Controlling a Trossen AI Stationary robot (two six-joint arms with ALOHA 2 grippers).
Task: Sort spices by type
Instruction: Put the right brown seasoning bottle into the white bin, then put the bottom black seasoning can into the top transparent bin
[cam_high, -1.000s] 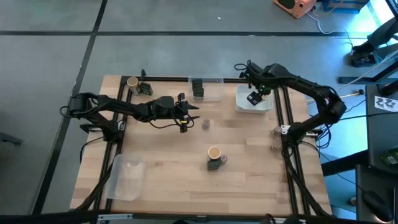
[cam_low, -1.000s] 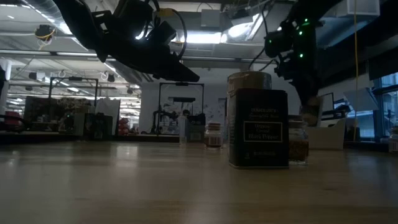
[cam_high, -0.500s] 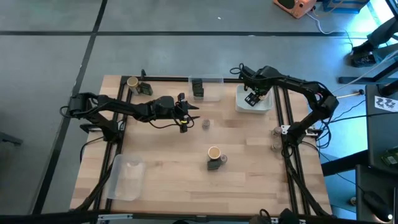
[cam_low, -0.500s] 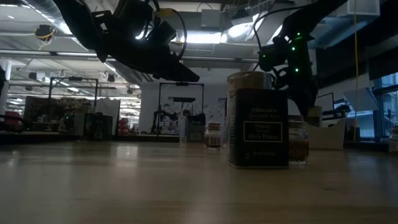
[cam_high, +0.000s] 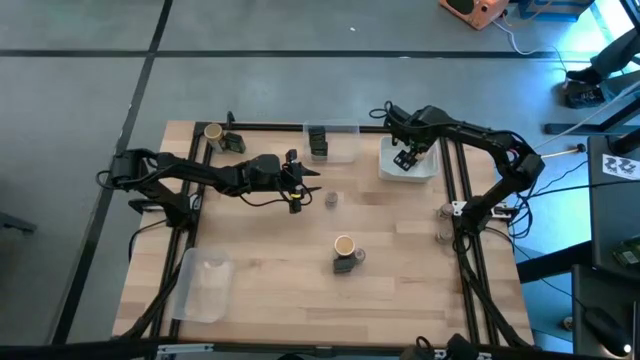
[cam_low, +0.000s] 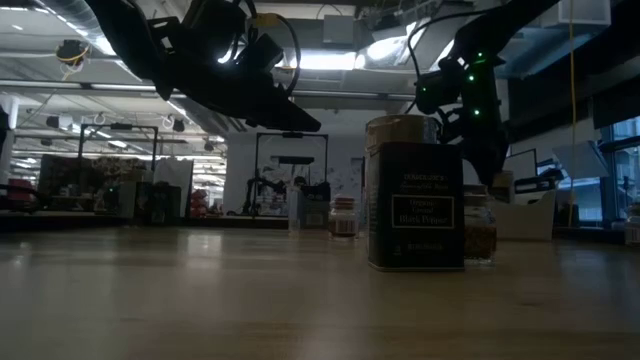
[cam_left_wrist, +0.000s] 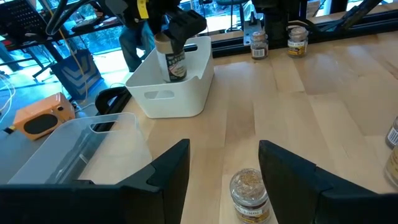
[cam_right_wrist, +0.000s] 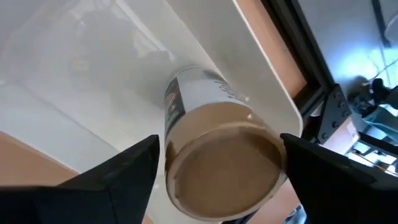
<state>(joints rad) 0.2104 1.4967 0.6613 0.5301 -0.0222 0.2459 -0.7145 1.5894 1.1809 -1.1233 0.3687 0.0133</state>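
Tan-lidded round spice jar (cam_right_wrist: 214, 155), just released between the right hand's open fingers at the high view's upper right, is in the white rectangular plastic tray (cam_high: 425, 170), and the right hand should now withdraw; the left hand (cam_left_wrist: 224, 171) hangs open, empty.

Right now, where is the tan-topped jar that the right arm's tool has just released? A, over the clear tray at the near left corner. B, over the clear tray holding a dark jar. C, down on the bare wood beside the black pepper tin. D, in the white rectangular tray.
D: the right tool has just released the tan-topped jar in the white tray, as the left wrist view also shows.
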